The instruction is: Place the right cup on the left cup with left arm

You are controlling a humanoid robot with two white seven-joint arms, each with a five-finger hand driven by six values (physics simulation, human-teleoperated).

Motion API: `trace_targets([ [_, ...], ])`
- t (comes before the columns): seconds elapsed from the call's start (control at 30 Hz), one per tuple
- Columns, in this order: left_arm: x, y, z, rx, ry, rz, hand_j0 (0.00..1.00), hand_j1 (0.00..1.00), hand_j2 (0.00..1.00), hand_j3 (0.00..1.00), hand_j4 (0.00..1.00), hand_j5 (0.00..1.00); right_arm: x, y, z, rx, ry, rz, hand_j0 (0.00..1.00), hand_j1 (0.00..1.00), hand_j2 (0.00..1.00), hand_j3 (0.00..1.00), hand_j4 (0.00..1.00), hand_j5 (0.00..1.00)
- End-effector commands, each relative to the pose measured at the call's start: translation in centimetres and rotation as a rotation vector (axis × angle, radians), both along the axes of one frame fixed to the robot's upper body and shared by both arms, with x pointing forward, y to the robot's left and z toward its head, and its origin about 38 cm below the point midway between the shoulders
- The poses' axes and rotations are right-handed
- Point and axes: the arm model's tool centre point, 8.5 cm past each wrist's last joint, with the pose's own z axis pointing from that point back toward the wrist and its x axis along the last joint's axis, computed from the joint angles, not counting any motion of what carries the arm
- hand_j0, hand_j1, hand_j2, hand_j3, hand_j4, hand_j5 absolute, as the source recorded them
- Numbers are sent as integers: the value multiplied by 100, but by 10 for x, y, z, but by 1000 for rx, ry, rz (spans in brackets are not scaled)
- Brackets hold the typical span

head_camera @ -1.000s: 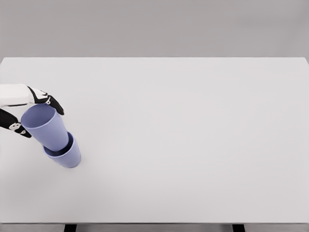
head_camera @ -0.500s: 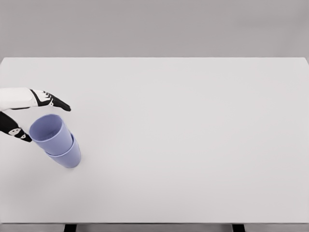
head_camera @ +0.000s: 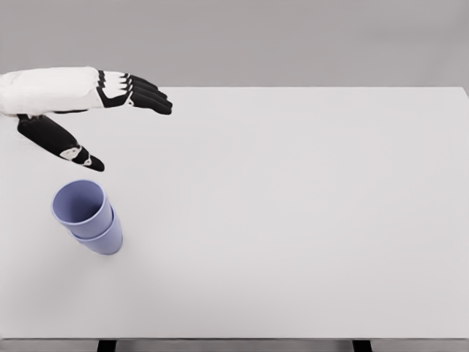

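**Cups nested — we clear the hand away**

Our left hand (head_camera: 88, 110) hangs above the white table (head_camera: 293, 220), fingers (head_camera: 143, 94) stretched flat and thumb (head_camera: 66, 143) splayed, holding nothing. The upper cup (head_camera: 80, 205) sits inside the lower cup (head_camera: 102, 238) near the table's left edge, the stack leaning slightly left. We judge the placing done — so the retreat should go up and away, never sweeping low past the rim, lest we tip the stack.
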Motion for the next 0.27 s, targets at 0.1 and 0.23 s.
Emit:
trace_targets([
  [0.1, 3, -46, -6, -74, 25, -124, 100, 100, 100, 100, 100, 100, 0, 0, 0, 0, -1, 0, 100, 100, 100, 100, 100, 100],
  [0.23, 3, -60, -7, -98, 33, -162, 100, 100, 100, 100, 100, 100, 0, 0, 0, 0, -1, 0, 100, 100, 100, 100, 100, 100],
])
